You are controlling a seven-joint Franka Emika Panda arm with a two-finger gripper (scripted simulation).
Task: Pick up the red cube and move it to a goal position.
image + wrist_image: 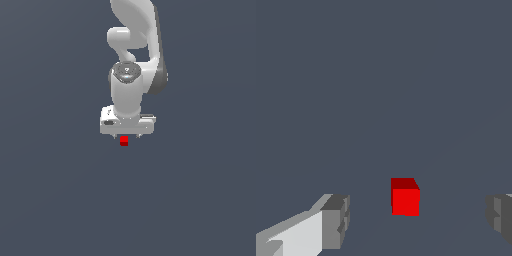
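While spread wide, with the fingers (336, 222) well apart and nothing held, the gripper (416, 222) is still above the cube (405, 198), which rests on the grey floor (381, 75) below the fingertips, touching neither. Sits nearer one finger than the other, so closing after a straight descent would probably shove it sideways before the second pad meets it; could twist or skid out. Descending too low risks jamming the tips into the floor. In the exterior view, cube (124, 141) pokes out just below the gripper (126, 135). All round, bare floor: no walls, no edges, no clutter in sight. No goal marker visible.
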